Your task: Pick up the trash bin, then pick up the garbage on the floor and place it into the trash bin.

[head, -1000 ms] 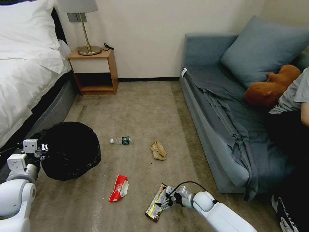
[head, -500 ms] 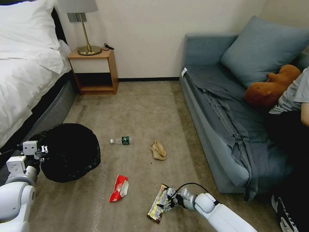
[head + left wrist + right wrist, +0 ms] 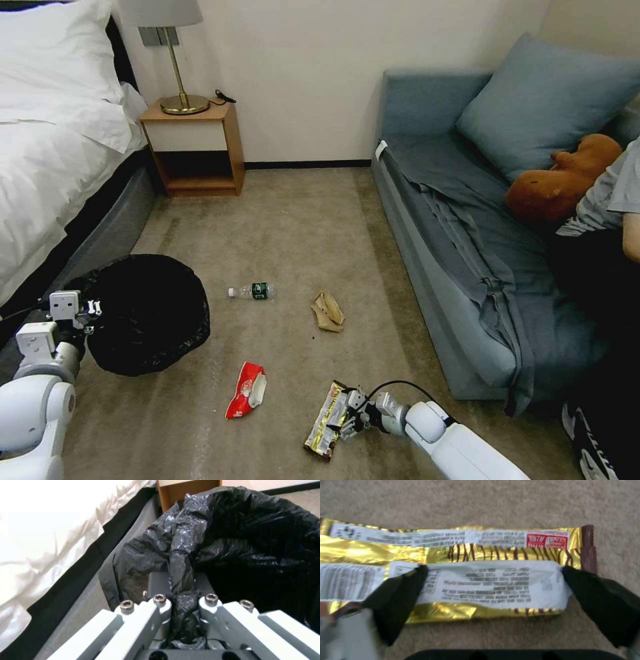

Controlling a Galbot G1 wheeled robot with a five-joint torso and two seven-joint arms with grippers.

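Head view: the trash bin (image 3: 150, 313) stands on the carpet beside the bed (image 3: 60, 167), its black liner pinched by the left gripper (image 3: 181, 605). A gold wrapper (image 3: 460, 575) is straddled on the carpet by the spread fingers of the right gripper (image 3: 493, 590), apparently not yet clamped. Bottle (image 3: 253, 291), brown paper (image 3: 327, 311) and red packet (image 3: 247, 390) are left lying between.

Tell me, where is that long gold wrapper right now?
The gold wrapper lies on the carpet in the head view's lower middle, right of the red snack packet, with the right gripper open over it.
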